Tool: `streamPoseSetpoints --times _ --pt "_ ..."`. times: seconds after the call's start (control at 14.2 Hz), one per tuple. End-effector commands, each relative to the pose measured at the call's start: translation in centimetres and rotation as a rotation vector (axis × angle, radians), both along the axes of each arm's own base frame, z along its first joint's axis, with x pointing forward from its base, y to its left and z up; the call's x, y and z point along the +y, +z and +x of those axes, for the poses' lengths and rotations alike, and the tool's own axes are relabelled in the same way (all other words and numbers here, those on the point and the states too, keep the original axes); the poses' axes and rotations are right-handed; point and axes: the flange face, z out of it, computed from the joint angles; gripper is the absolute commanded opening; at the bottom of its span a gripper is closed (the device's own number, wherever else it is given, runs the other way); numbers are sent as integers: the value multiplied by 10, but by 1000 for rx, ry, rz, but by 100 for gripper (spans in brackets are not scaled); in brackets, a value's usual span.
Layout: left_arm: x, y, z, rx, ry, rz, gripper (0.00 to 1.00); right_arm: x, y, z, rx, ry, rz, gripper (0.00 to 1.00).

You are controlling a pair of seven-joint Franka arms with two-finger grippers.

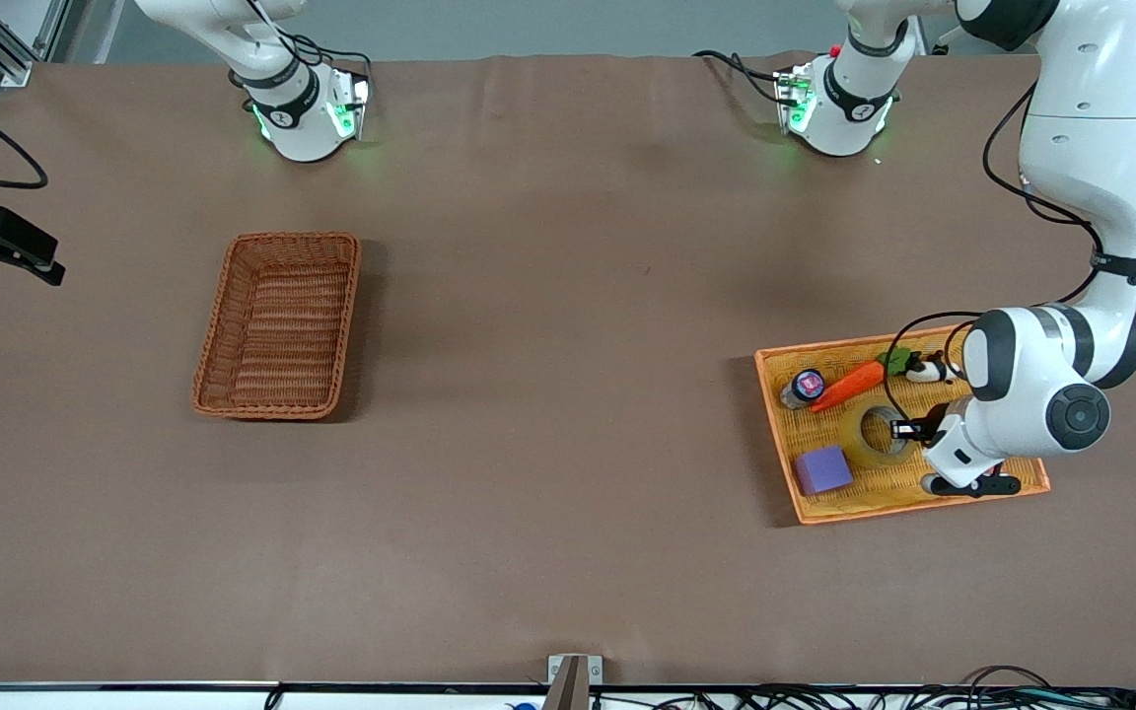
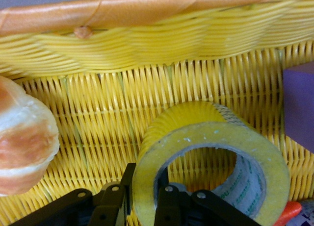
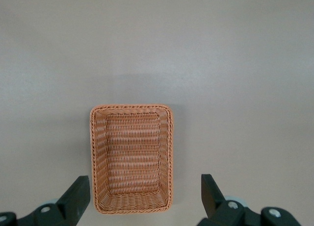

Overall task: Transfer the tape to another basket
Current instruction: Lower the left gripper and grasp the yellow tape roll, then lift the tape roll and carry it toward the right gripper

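Step in hand: the grasp. The left gripper is down in the yellow tray at the left arm's end of the desk, its jaws straddling the wall of the tape, one finger inside the core and one outside. They look pinched on the ring, or all but; in the left wrist view the roll sits tilted with its rim between the two black fingers.

Tape location: in the yellow tray, not yet lifted clear by my reading. A purple block lies just beside it, nearer the front camera; an orange carrot and a small capped bottle lie farther from it. A rounded orange-and-white item shows in the left wrist view; I cannot identify it.

Next move, as I judge it: lift straight up to clear the tray rim, then carry the roll along the desk to the basket, which sits well apart toward the right arm's end and looks empty.

The right gripper waits high over the basket, jaws spread wide, holding nothing.

Hard to make out: in the front view the left arm's wrist covers part of the tape and tray. The right gripper itself is partly cut off at the left edge of the front view.
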Motion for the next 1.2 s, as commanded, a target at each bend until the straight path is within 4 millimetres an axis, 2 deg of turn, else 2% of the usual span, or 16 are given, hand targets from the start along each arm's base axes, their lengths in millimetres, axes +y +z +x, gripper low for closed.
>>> streamPoseSetpoints --times 0.0,0.21,0.35,0.56,0.63,0.84,1.06,1.13 --pt "-1 22 8 -40 -9 3 16 2 2 -3 6 7 24 100" --pt "-9 87 19 -136 -5 -2 12 0 3 -2 0 4 23 100" --pt "-25 137 19 -203 -24 -15 12 2 3 -3 5 6 24 100" --pt "-66 187 9 -207 -23 -38 12 -1 2 -3 6 3 24 100" --pt "-82 197 6 -210 -21 -48 12 -2 2 -3 6 1 24 100" --pt "-154 215 -4 -223 -10 -94 12 0 3 -3 5 4 24 100" --pt "-243 210 -28 -198 -42 -124 13 -1 2 -2 6 3 24 100" --pt "-273 200 -37 -183 -67 -124 13 -2 3 -3 5 1 24 100"
